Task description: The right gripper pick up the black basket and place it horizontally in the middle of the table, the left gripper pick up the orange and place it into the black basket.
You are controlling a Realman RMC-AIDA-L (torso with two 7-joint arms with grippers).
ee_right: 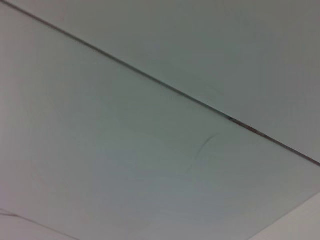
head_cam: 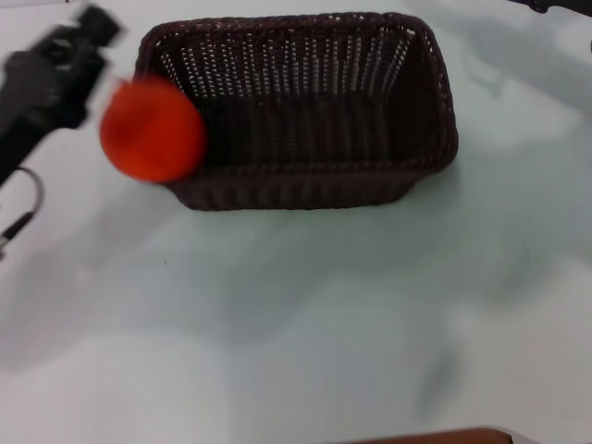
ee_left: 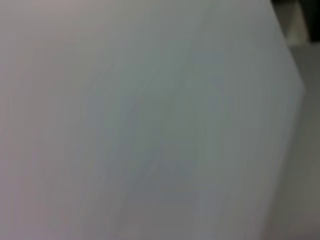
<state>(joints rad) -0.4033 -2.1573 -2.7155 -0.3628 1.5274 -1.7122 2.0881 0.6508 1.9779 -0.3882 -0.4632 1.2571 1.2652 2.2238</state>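
Observation:
The black basket (head_cam: 296, 111) stands lengthwise across the table (head_cam: 305, 314), in the far middle of the head view, open side up. The orange (head_cam: 153, 129) is blurred and sits over the basket's left front corner, overlapping its rim; I cannot tell whether it touches the basket. My left gripper (head_cam: 88, 37) is a blurred black shape just up and left of the orange, and no fingers show around the fruit. My right gripper (head_cam: 555, 5) shows only as a dark sliver at the far right edge. Both wrist views show pale panels, not the table.
A thin cable loop (head_cam: 28, 199) hangs from the left arm near the table's left side. A brown edge (head_cam: 444, 435) shows at the near side of the table. A dark seam line (ee_right: 165, 87) crosses the surface in the right wrist view.

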